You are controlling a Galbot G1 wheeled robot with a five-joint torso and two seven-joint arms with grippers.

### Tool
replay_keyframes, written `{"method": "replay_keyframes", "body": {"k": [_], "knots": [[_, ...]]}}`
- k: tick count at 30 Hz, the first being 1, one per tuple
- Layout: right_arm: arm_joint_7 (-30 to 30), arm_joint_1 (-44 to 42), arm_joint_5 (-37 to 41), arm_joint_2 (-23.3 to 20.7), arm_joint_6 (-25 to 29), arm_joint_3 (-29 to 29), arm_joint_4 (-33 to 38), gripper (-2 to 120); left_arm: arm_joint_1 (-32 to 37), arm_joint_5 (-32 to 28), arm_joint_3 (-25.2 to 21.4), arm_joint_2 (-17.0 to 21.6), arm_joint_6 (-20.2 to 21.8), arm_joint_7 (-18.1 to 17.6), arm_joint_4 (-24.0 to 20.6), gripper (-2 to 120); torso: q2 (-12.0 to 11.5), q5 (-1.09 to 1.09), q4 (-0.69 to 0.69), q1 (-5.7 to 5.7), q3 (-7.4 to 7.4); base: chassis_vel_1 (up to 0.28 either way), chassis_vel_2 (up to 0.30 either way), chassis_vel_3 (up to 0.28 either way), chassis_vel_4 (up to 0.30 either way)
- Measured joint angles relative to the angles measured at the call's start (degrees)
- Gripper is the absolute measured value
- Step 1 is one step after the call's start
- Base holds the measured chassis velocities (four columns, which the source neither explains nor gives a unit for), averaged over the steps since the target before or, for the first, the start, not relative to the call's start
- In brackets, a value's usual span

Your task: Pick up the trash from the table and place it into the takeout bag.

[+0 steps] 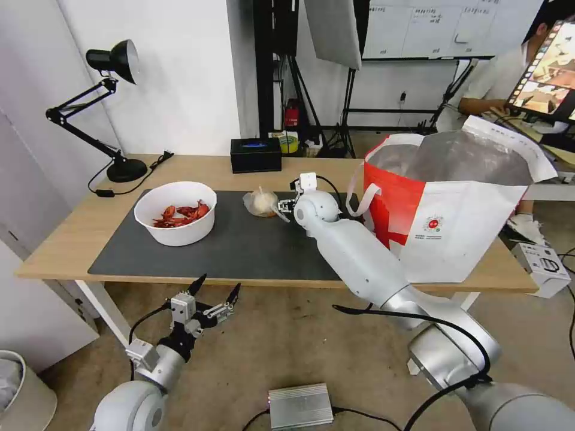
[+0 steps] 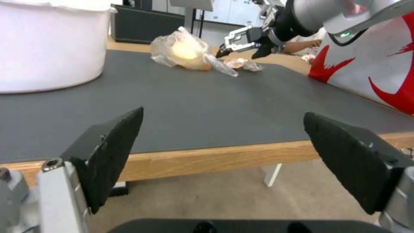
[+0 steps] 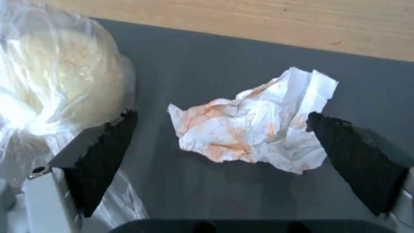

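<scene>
The right gripper (image 3: 220,129) hangs spread wide over the mat (image 1: 239,245), one finger on each side of the tissue (image 3: 254,129), grasping nothing. The tissue, crumpled and stained orange, lies on the mat near the table's (image 1: 72,233) far edge. The knotted bag (image 1: 261,202) sits just beside it; one finger is right against its plastic. In the left wrist view the right gripper (image 2: 241,48) sits low over the tissue (image 2: 241,63), next to the knotted bag (image 2: 185,51).

The bowl (image 1: 175,213) of red shells stands toward the mat's left end, well apart from the tissue. The takeout bag (image 1: 455,203) stands open at the table's right end, its foil lining showing; a small round red logo with lines of print is on its white face, too small to read. A black box (image 1: 256,154) and a desk lamp (image 1: 102,108) stand along the far edge.

The left gripper (image 1: 212,287) waits below the near edge, released and empty.
</scene>
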Motion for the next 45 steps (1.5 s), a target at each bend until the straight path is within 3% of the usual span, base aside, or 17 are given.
{"method": "replay_keyframes", "body": {"k": [8,12,14,17,33,45], "knots": [[-0.18,0.0,0.45,-0.18,-0.32,0.02,-0.25,98,0.0,0.31,0.51,-0.28,-0.14,-0.01,0.2,100,0.0,0.0,0.0,0.0,0.0,0.0,0.0,0.0,0.0],[0.3,-0.19,1.9,-0.5,-0.56,0.23,-0.15,78,-0.18,0.36,0.78,-0.34,-0.26,-0.01,0.31,100,0.0,0.0,0.0,0.0,0.0,0.0,0.0,0.0,0.0],[0.3,-0.19,1.9,-0.5,-0.56,0.23,-0.15,78,-0.18,0.36,0.78,-0.34,-0.26,-0.01,0.31,100,0.0,0.0,0.0,0.0,0.0,0.0,0.0,0.0,0.0],[0.63,-0.55,2.86,-0.68,-0.79,0.49,-0.14,62,-0.22,0.37,0.88,-0.34,-0.29,-0.01,0.32,100,0.0,0.0,0.0,0.0,0.0,0.0,0.0,0.0,0.0],[1.87,-0.56,5.74,-1.44,-1.09,0.61,1.08,4,-0.77,0.38,1.42,-0.44,-0.49,-0.14,0.76,100,0.0,0.0,0.0,0.0,0.0,0.0,0.0,0.0,0.0],[2.66,-1.65,6.78,-3.61,-0.81,0.73,6.57,0,-1.07,0.4,1.81,-0.65,-0.57,-0.25,0.97,100,0.0,0.0,0.0,0.0,0.0,0.0,0.0,0.0,0.0]]}}
